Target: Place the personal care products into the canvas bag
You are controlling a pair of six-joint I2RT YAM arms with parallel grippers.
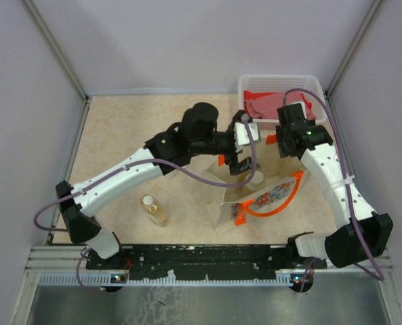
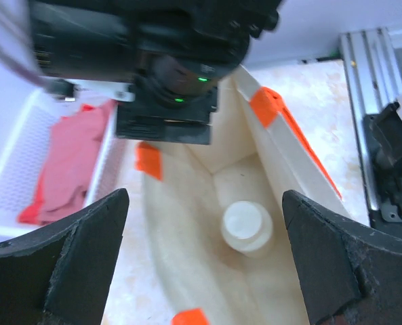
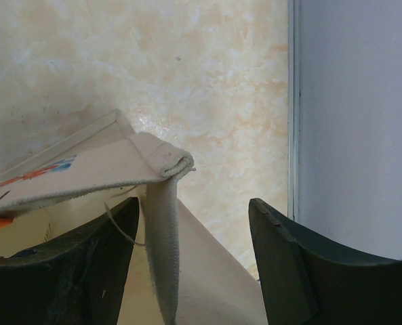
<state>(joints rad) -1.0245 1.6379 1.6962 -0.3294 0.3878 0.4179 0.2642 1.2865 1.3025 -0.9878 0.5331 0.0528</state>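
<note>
The beige canvas bag (image 1: 272,193) with orange handles stands open at centre right. My left gripper (image 1: 245,161) hangs open and empty over its mouth. In the left wrist view the gripper (image 2: 204,200) looks down into the bag (image 2: 187,264), where a cream bottle with a cream cap (image 2: 247,227) stands on the bottom. My right gripper (image 1: 287,145) is at the bag's far corner. It is open (image 3: 192,203), with the bag's folded rim (image 3: 161,203) between the jaws, near the left one. An amber bottle with a white cap (image 1: 154,210) stands on the table left of the bag. The other two bottles are hidden.
A white lattice basket (image 1: 251,87) with red cloth (image 1: 268,103) stands at the back right, just behind my right gripper; it also shows in the left wrist view (image 2: 24,156). A black rail (image 1: 207,256) runs along the near edge.
</note>
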